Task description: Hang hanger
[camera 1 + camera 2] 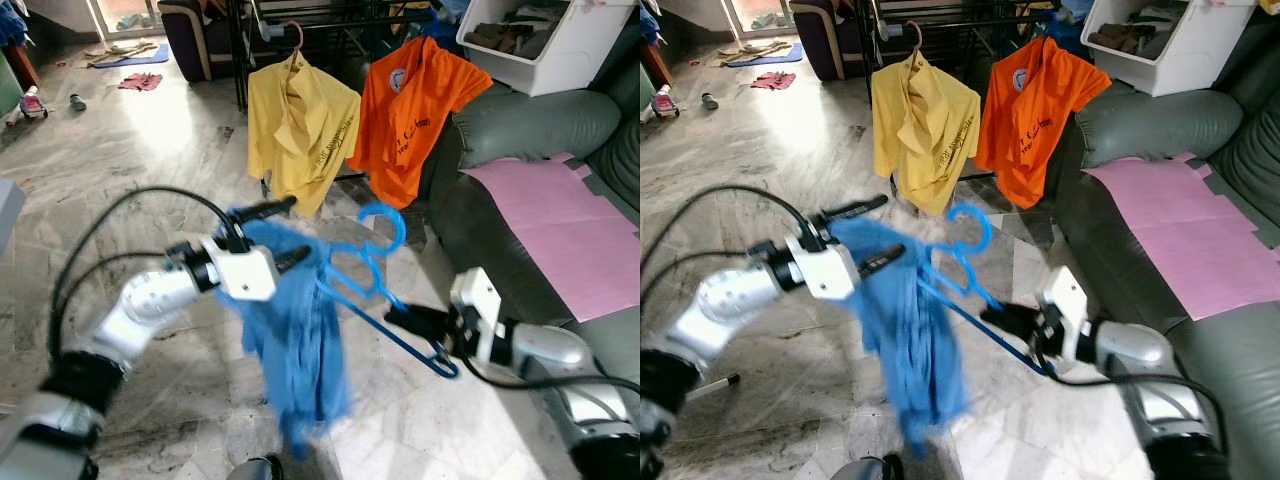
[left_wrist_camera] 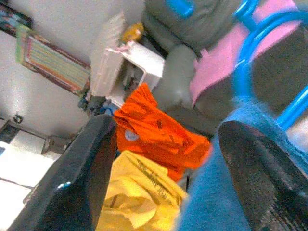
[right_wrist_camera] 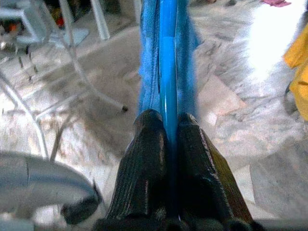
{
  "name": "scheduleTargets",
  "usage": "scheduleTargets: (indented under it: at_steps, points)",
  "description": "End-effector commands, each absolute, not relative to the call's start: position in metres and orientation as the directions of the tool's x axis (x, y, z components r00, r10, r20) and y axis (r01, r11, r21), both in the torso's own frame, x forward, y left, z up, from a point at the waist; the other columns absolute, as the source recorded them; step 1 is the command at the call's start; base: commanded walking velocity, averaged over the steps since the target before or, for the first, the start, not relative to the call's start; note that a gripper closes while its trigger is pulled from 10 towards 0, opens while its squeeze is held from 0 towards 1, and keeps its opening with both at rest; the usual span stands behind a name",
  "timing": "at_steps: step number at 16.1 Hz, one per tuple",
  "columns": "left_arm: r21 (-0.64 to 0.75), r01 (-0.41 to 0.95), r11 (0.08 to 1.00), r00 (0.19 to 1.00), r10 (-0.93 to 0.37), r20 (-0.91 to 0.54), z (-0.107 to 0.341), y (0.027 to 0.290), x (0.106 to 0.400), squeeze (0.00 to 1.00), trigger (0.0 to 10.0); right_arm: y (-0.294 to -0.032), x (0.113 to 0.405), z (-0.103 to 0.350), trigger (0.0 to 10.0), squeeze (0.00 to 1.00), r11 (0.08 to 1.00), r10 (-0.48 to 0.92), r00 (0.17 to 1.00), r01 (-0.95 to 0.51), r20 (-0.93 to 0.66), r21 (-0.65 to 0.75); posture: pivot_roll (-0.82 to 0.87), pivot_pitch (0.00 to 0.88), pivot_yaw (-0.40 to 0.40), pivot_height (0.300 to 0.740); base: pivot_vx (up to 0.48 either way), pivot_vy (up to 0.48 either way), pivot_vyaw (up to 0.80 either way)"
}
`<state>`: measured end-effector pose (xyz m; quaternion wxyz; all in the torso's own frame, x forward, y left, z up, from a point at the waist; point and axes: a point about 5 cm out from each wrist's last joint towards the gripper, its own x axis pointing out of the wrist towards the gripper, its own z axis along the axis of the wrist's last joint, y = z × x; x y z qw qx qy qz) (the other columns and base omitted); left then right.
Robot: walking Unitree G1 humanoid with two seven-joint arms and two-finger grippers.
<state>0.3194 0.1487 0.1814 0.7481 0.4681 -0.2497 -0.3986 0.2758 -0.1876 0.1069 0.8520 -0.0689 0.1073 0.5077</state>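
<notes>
Right gripper [image 1: 400, 318], lower right of frame, is pinched tight on the bar of the blue plastic hanger [image 1: 372, 268]; wrist cam shows both fingers [image 3: 144, 163] pressed vs the blue rod. Hanger sits mid-frame, hook up, w/ a blue shirt [image 1: 295, 340] draped off it. Left gripper [image 1: 290, 235], center-left, has its fingers spread wide, shirt fabric at only one of them. Yellow shirt [image 1: 298, 125] & orange shirt [image 1: 410, 105] hang on the rack [image 1: 330, 15] at top center. Grey sofa [image 1: 520, 130] w/ pink sheet [image 1: 565, 225] on the right.
</notes>
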Motion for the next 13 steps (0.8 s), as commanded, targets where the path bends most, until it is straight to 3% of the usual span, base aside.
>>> scheduleTargets:
  at_steps: [1, 5, 7, 11, 12, 13]
  points:
    - [0.906, 0.385, 0.173, 0.541, -0.838, -0.070, 0.176, 0.150, 0.321, 1.00, 10.0, -0.186, 0.276, 0.115, 10.0, 0.00, 0.422, 0.868, 0.426, -0.904, -0.253, -0.074, 0.01, 0.062, -0.022, 0.740, 0.000, 0.000, 0.00]
    - [0.869, 0.494, 0.041, 0.508, -0.825, -0.249, 0.162, 0.159, 0.327, 1.00, 10.0, -0.197, 0.280, 0.126, 10.0, 0.00, 0.405, 0.843, 0.459, -0.885, -0.280, -0.232, 0.00, 0.063, -0.018, 0.740, 0.000, 0.000, 0.00]
    - [0.858, 0.513, 0.018, 0.502, -0.817, -0.283, 0.161, 0.161, 0.329, 1.00, 10.0, -0.199, 0.281, 0.128, 10.0, 0.00, 0.395, 0.834, 0.470, -0.874, -0.290, -0.281, 0.00, 0.063, -0.018, 0.740, 0.000, 0.000, 0.00]
    - [0.828, 0.560, -0.014, 0.517, -0.775, -0.363, 0.163, 0.169, 0.343, 1.00, 10.0, -0.197, 0.277, 0.124, 10.0, 0.00, 0.276, 0.840, 0.403, -0.893, -0.363, -0.355, 0.00, 0.068, -0.015, 0.740, 0.000, 0.000, 0.00]
    - [0.814, 0.580, -0.024, 0.512, -0.767, -0.387, 0.162, 0.170, 0.344, 0.82, 10.0, -0.198, 0.277, 0.124, 10.0, 0.00, 0.271, 0.840, 0.402, -0.893, -0.365, -0.361, 0.00, 0.067, -0.014, 0.740, 0.000, 0.000, 0.00]
    - [0.784, 0.619, -0.035, 0.495, -0.758, -0.425, 0.159, 0.171, 0.345, 0.00, 5.8, -0.198, 0.278, 0.124, 10.0, 0.00, 0.276, 0.839, 0.409, -0.889, -0.360, -0.367, 0.00, 0.068, -0.013, 0.740, 0.000, 0.000, 0.00]
